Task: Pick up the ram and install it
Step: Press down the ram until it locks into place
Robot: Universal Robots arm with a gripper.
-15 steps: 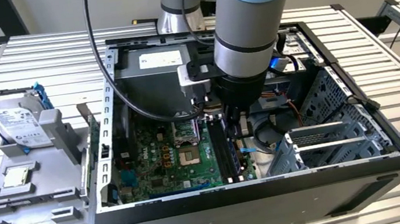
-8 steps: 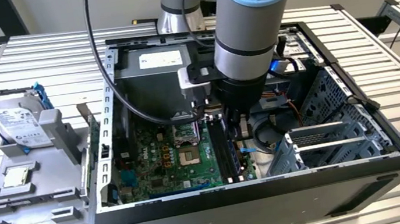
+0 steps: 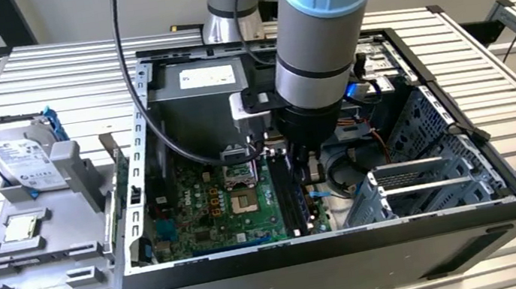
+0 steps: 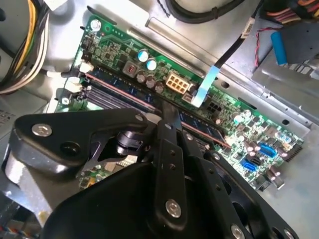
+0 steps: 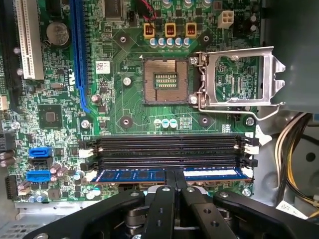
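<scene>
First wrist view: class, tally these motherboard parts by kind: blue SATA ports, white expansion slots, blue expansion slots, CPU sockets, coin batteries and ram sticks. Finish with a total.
blue SATA ports: 2
white expansion slot: 1
blue expansion slot: 1
CPU socket: 1
coin battery: 1
ram: 1
Total: 7

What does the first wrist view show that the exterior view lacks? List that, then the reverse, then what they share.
First wrist view: the ram lies along the slot nearest the gripper, which is shut on its middle; three bare black slots sit beside it. Exterior view: the hard drive and a small silver chip, at the exterior view's left. Shared: the green motherboard and its open socket.
</scene>
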